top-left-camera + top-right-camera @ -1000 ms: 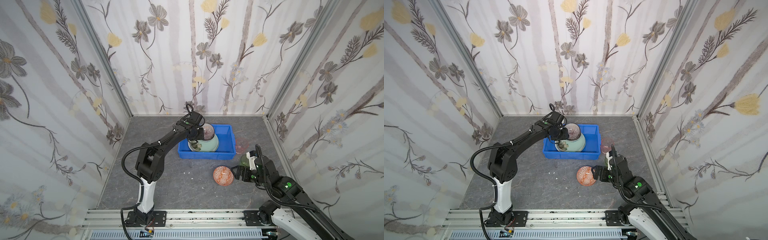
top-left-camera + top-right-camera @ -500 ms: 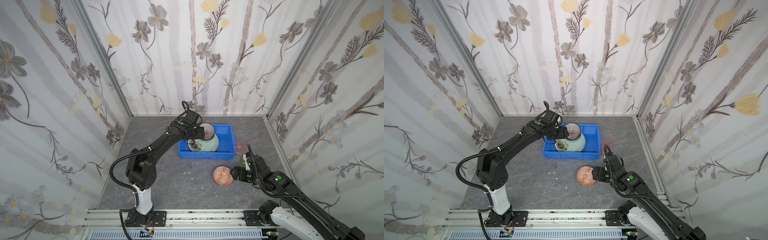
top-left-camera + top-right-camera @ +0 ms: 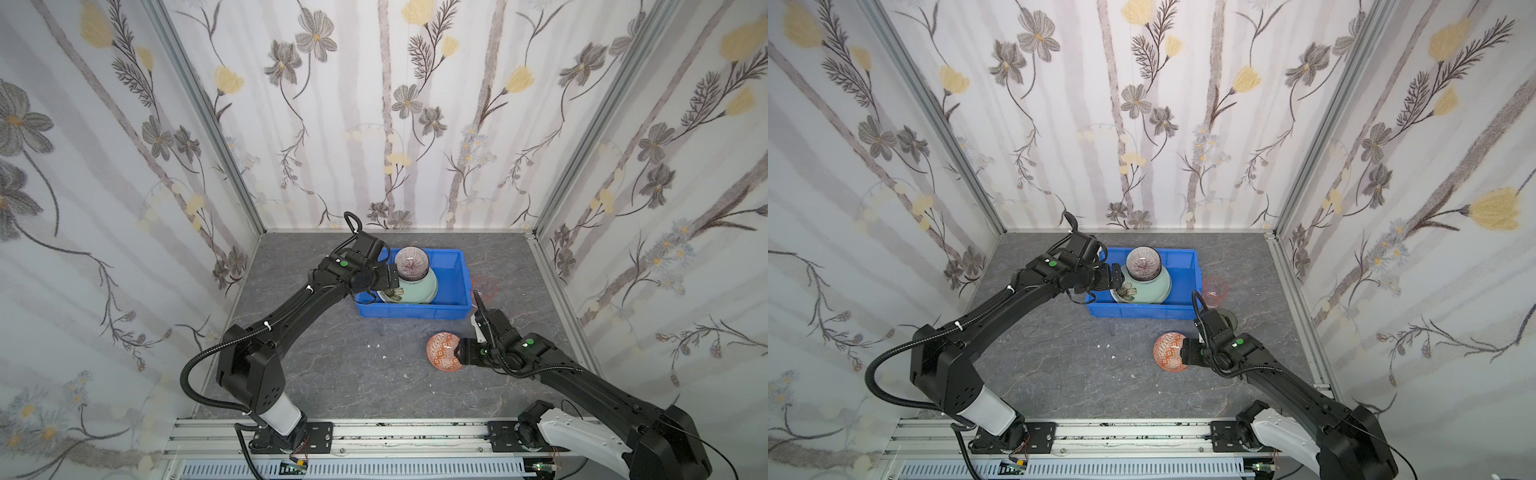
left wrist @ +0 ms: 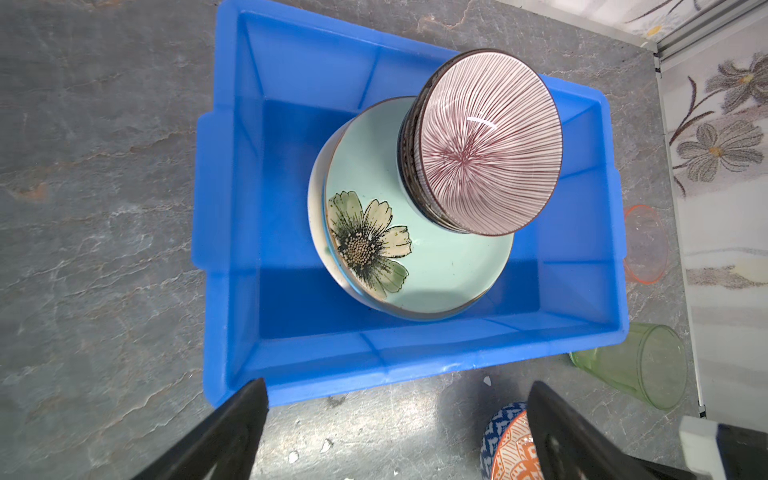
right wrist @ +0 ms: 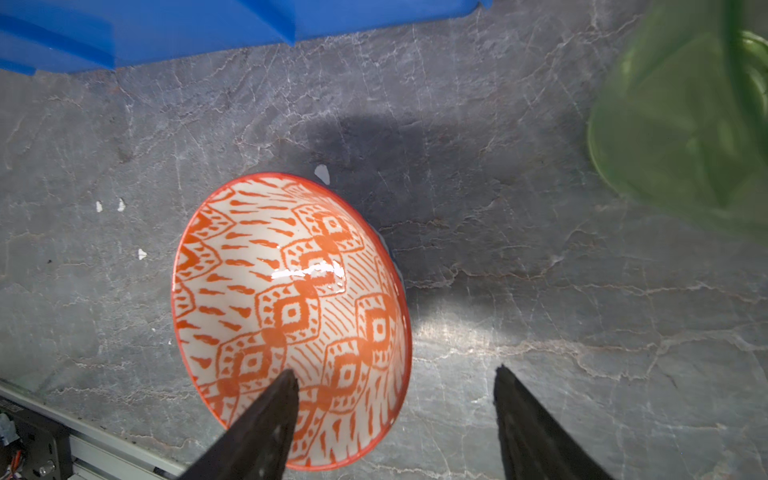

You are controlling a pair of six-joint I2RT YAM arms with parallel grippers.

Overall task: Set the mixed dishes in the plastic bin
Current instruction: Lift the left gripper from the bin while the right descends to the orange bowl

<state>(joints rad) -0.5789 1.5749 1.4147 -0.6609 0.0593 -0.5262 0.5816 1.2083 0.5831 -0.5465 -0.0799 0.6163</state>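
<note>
Closest to me on the grey table (image 3: pixel 332 374), the orange bowl (image 3: pixel 442 352) sat out in front of the bin's right corner, apart from it. I had the right jaws straddling the bowl's rim on its right side. In the right wrist view one finger (image 5: pixel 266 424) lay over the patterned inside and the other over bare table outside the rim. A clear gap remained, so the jaws were open and not yet gripping. Whether the inner finger touched the glaze I could not tell.

Just past the right wrist, the green tumbler (image 3: pixel 1227 318) was on the table near the bin's front right corner. The arm hid part of it from above, but it stood upright.

Beyond that, the blue bin (image 3: pixel 415 312) lay across the middle of the table. Inside it a mint green plate (image 3: pixel 422 291) with a flower rested on a paler plate (image 4: pixel 315 208). On the plate's far part the striped bowl (image 3: pixel 411 262) sat nested in a darker bowl (image 4: pixel 409 166). The left jaws hung over the bin's left end, just beside the plates, spread wide and empty.

The pink tumbler (image 3: pixel 484 286) stood upright on the table, just beside the bin's right end wall.
</note>
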